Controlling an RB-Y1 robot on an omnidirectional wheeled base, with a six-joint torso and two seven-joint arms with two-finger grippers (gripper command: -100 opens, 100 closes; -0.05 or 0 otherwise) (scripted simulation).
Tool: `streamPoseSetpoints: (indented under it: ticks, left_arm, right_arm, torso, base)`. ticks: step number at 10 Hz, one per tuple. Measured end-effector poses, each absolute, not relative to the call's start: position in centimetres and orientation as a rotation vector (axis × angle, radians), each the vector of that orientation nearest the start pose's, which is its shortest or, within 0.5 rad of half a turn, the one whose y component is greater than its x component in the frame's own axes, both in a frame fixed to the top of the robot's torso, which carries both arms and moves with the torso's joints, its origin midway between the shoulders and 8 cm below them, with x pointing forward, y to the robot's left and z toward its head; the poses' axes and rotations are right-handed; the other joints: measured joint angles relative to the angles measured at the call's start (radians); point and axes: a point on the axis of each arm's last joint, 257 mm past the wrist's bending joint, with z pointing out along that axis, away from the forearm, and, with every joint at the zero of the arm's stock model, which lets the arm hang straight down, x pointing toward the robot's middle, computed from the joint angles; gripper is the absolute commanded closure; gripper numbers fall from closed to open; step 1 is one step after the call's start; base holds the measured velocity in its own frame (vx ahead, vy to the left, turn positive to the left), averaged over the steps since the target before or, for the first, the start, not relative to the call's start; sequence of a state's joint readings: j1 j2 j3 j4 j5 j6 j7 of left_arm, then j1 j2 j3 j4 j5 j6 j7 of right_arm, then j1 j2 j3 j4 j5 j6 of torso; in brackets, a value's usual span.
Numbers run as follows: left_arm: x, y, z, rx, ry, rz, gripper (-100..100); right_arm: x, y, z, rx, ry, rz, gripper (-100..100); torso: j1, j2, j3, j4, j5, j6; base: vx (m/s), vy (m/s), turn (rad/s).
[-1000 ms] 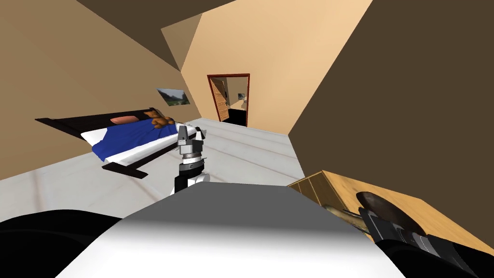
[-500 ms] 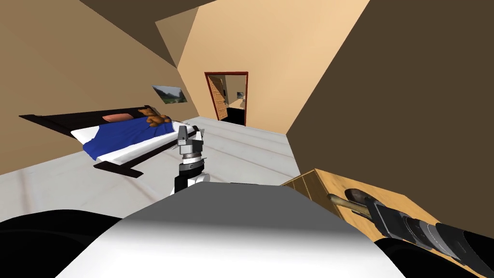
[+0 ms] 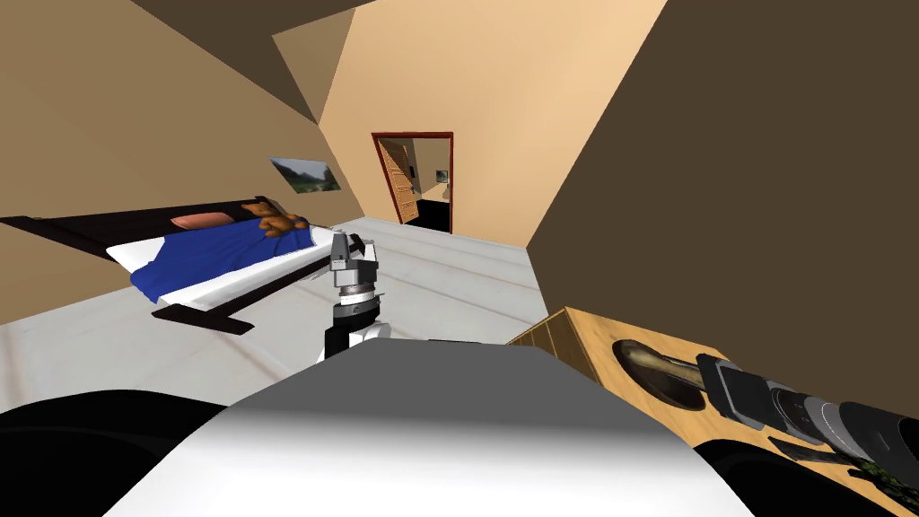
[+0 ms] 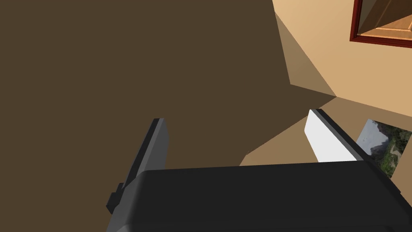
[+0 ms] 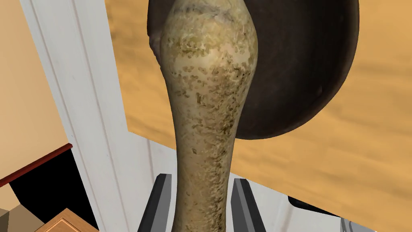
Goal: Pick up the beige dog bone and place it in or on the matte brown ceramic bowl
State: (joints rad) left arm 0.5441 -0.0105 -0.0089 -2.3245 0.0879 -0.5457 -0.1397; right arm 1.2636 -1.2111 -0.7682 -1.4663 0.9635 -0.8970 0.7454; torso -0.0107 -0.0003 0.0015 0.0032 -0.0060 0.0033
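Observation:
My right gripper [image 5: 201, 201] is shut on the shaft of the beige speckled dog bone [image 5: 207, 104]. The bone's far knob reaches over the rim of the dark brown bowl [image 5: 305, 68]. In the head view the bone [image 3: 660, 363] lies over the bowl [image 3: 642, 377], which stands on a wooden table top [image 3: 592, 337] at my right, with the right gripper [image 3: 704, 370] just behind it. My left gripper [image 3: 344, 247] is held up in front of my chest, open and holding nothing, as the left wrist view [image 4: 237, 137] shows.
The wooden table stands against a dark brown wall [image 3: 763, 179]. A small dark flat thing [image 3: 803, 449] lies on it beside my right arm. A bed with a blue cover [image 3: 206, 256] is far left, an open doorway [image 3: 417, 179] is ahead, and pale floor [image 3: 449, 278] lies between.
My view has turned right, so the bed has slid left. My right gripper and the bone now sit over the bowl, more of whose rim has come into view.

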Motion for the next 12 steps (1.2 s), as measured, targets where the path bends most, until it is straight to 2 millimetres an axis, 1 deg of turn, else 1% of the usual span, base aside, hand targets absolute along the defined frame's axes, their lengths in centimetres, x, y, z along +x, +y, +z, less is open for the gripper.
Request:
streamPoseSetpoints:
  ticks: [2, 3, 7, 8, 9, 10, 11, 12]
  left_arm:
    - [32.2, 29.0, 3.9, -0.632, 0.548, -1.228, 0]
    - [32.2, 29.0, 3.9, -0.632, 0.548, -1.228, 0]
    - [32.2, 29.0, 3.9, -0.632, 0.548, -1.228, 0]
    - [32.2, 29.0, 3.9, -0.632, 0.548, -1.228, 0]
    - [32.2, 29.0, 3.9, -0.632, 0.548, -1.228, 0]
    - [32.2, 29.0, 3.9, -0.632, 0.548, -1.229, 0]
    - [32.2, 29.0, 3.9, -0.632, 0.548, -1.228, 0]
    - [32.2, 29.0, 3.9, -0.632, 0.548, -1.228, 0]
  right_arm:
    - [13.5, -66.3, -19.8, -1.563, 2.154, -0.496, 100]
    - [13.5, -66.5, -19.7, -1.561, 2.154, -0.503, -100]
    - [13.5, -66.5, -19.7, -1.561, 2.154, -0.503, -100]
    - [13.5, -66.5, -19.7, -1.561, 2.154, -0.503, 0]
    - [13.5, -66.5, -19.7, -1.561, 2.154, -0.503, -100]
    - [13.9, -66.9, -20.2, -1.554, 2.175, -0.489, -100]
    - [14.0, -67.2, -20.8, -1.522, 2.204, -0.474, -100]
    - [14.2, -67.4, -21.2, -1.496, 2.214, -0.467, -100]
  torso:
    - [0.004, 0.000, 0.000, 0.000, 0.002, 0.000]
    - [0.007, 0.000, 0.000, 0.000, 0.001, 0.000]
    - [0.012, -0.002, -0.001, -0.001, 0.003, -0.001]
    - [0.012, -0.002, -0.001, -0.001, 0.003, -0.001]
    - [0.013, -0.002, -0.001, -0.001, 0.003, -0.001]
    - [0.009, 0.006, 0.003, 0.000, 0.002, -0.003]
    - [0.008, 0.011, 0.006, 0.002, 0.001, -0.001]
    - [0.009, 0.009, 0.005, 0.002, 0.002, 0.000]
  base:
    - [-0.023, -0.079, -0.024]
    - [-0.002, -0.011, 0.002]
    - [0.000, 0.000, 0.000]
    - [0.000, 0.000, 0.000]
    - [-0.193, -0.064, 0.329]
    - [-0.261, -0.071, 0.338]
    - [-0.147, -0.030, 0.075]
    - [-0.039, -0.010, -0.037]
